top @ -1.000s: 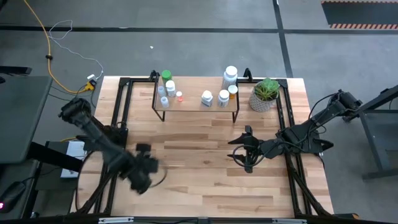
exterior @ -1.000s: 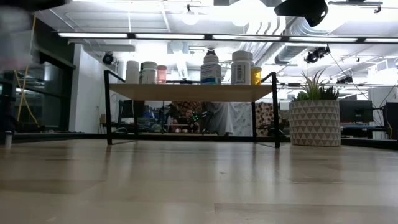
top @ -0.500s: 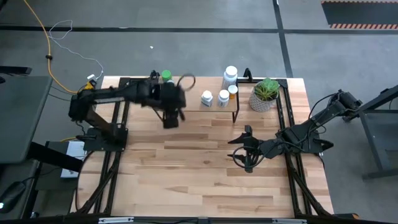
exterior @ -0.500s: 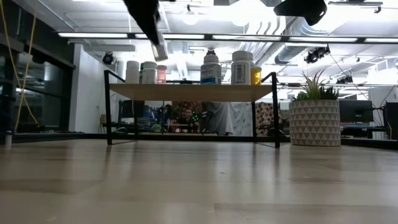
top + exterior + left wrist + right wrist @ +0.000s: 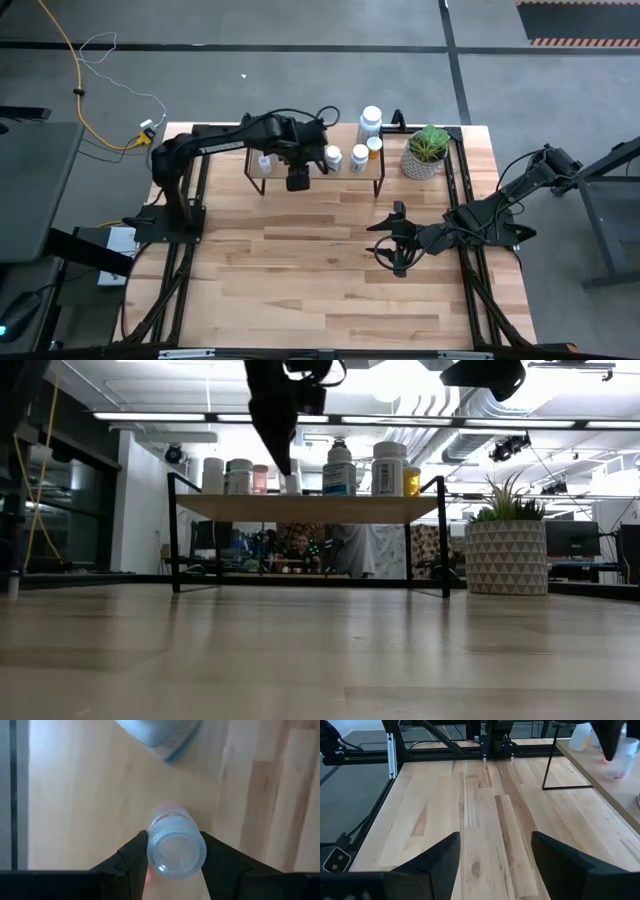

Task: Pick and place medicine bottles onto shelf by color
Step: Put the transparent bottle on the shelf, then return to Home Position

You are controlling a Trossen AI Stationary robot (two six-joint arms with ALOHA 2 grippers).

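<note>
A small clear medicine bottle [image 5: 176, 851] with a pale ribbed cap and a pinkish tint below sits between the fingers of my left gripper [image 5: 297, 176], which reaches from above over the shelf [image 5: 345, 172]. In the low view the bottle [image 5: 292, 483] is at board level, between the bottles standing on the shelf [image 5: 310, 508]. Other bottles stand there: a white one [image 5: 263, 160], two white ones [image 5: 333, 155], a white-capped orange one [image 5: 374, 145] and a large white one [image 5: 371, 120]. My right gripper [image 5: 392, 240] hovers open over the table's right half, holding nothing. My left gripper pinches the bottle at its cap's two opposite sides [image 5: 151, 851] between its two fingers. The fingers [image 5: 131, 860] come from above, pointing steeply down. The bottle stays upright below them; whether its base stands on the shelf board, I cannot tell.
A potted green plant [image 5: 428, 150] stands right of the shelf at the far right. Another bottle [image 5: 157, 735] stands close beside the held one. The wooden tabletop [image 5: 300, 270] in front of the shelf lies bare. Black frame rails [image 5: 195, 180] run along both table sides.
My left gripper has swung from the table's near left, up and toward the far edge, then right along the shelf, carrying the bottle. It now hangs over the shelf's middle. The right arm has kept still.
</note>
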